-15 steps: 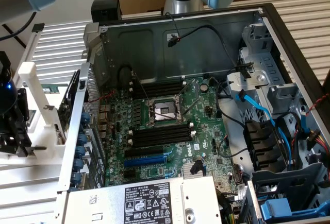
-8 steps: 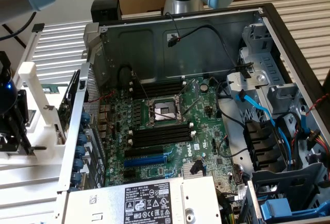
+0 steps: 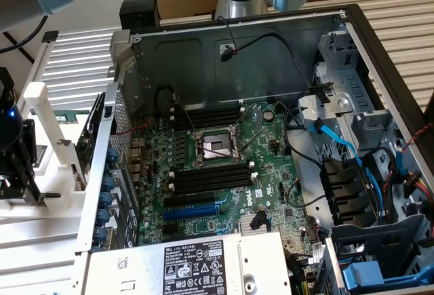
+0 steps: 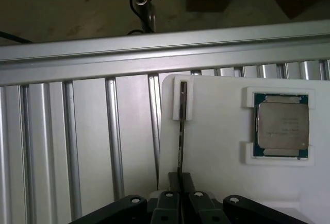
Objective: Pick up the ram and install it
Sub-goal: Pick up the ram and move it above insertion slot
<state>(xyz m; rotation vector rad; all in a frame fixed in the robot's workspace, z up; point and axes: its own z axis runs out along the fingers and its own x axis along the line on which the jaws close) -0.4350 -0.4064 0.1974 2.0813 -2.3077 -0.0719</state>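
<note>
The ram stands on edge in a white holder, seen as a thin dark line with one end in a white end bracket. My gripper sits over its near end, with both black fingers pressed against the stick's sides. In the exterior view my gripper hangs at the far left, outside the open computer case, above the white holder. Inside the case, the motherboard has long black slots with white end clips on both sides of the CPU socket.
A CPU chip lies in a recess of the white holder, beside the ram. The holder rests on a ribbed aluminium table. A blue slot, blue cables, drive cages and a power supply crowd the case.
</note>
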